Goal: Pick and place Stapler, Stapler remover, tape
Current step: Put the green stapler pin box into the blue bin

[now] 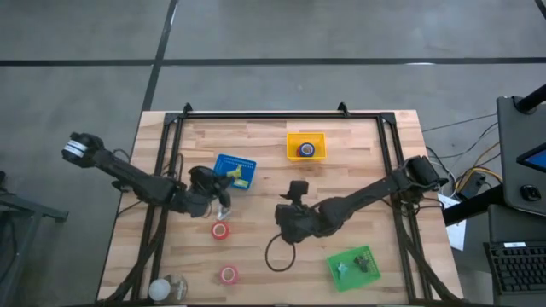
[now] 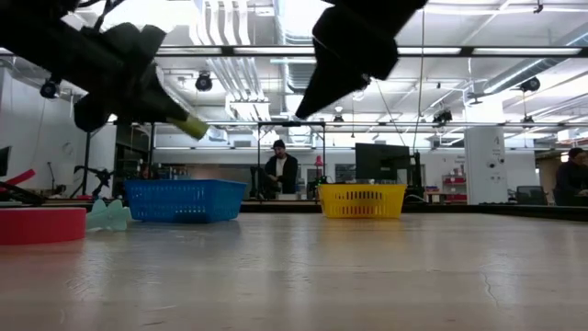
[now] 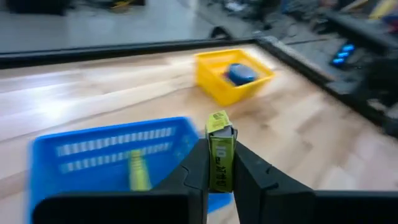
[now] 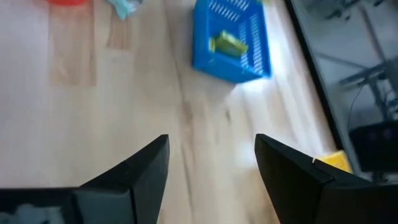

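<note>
The left gripper [image 3: 219, 167] has its jaws closed on a small yellow-green stapler [image 3: 220, 151], held lengthwise so it points forward and slightly down from the fingertips. It hangs above the blue plastic basket [image 1: 235, 170], which already holds one similar yellow-green piece [image 3: 137, 170]. From where I stand the coming move looks like a short lowering into the basket, then a release.

The right gripper [image 4: 211, 163] is moving over mid-bench with its jaws wide apart and empty, so the left arm is plainly the nearer one to that basket.

Farther back, the yellow plastic basket [image 1: 305, 146] has the blue tape roll [image 1: 307, 150] inside. The green basket [image 1: 353, 263] near the front right holds something I can't make out. Two red tape rolls [image 1: 220, 230] lie loose on the wooden bench [image 1: 358, 188], one nearer the front edge [image 1: 228, 274].
</note>
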Robot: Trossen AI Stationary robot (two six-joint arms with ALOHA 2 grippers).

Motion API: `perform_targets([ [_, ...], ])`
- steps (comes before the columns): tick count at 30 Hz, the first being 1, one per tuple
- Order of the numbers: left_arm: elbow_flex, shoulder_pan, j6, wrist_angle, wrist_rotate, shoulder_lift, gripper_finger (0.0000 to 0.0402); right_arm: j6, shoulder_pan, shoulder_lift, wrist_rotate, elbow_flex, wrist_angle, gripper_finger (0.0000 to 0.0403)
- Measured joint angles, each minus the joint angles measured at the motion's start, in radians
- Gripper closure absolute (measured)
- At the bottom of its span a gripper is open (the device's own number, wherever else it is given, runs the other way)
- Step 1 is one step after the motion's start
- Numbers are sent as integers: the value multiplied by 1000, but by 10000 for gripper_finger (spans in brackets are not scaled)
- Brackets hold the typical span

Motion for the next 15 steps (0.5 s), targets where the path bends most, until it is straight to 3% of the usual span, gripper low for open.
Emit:
perform_targets([
  [9, 0, 121, -42, -187, 76, -42, 325, 73, 50, 0, 4, -32, 4, 175],
  [15, 0, 190, -34, -204, 129, -33, 339, 76, 50, 0, 5, -36, 5, 179],
])
